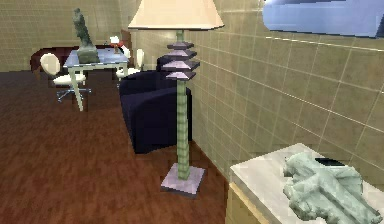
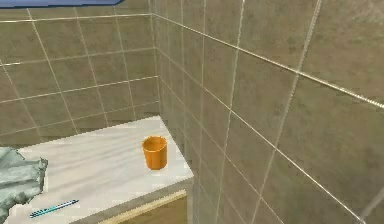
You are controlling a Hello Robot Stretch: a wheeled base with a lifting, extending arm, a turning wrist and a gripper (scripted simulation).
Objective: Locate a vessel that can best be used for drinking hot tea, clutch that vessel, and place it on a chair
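The orange cup (image 2: 153, 153) stands upright on the white counter (image 2: 100, 165) near the tiled wall, well apart from a grey-green lump (image 2: 15, 180) and a blue pen (image 2: 52, 209) — beyond stand a lamp (image 1: 180, 100), a dark armchair (image 1: 155, 108) and white chairs (image 1: 52, 68) at a table (image 1: 95, 58) — and the state of the gripper's jaws cannot be told.

Orange cups (image 2: 154, 152): I count one.
Floor lamps (image 1: 180, 90): one.
Dark armchairs (image 1: 152, 112): one.
White chairs (image 1: 62, 76): I make out two.
Tables (image 1: 100, 58): one.
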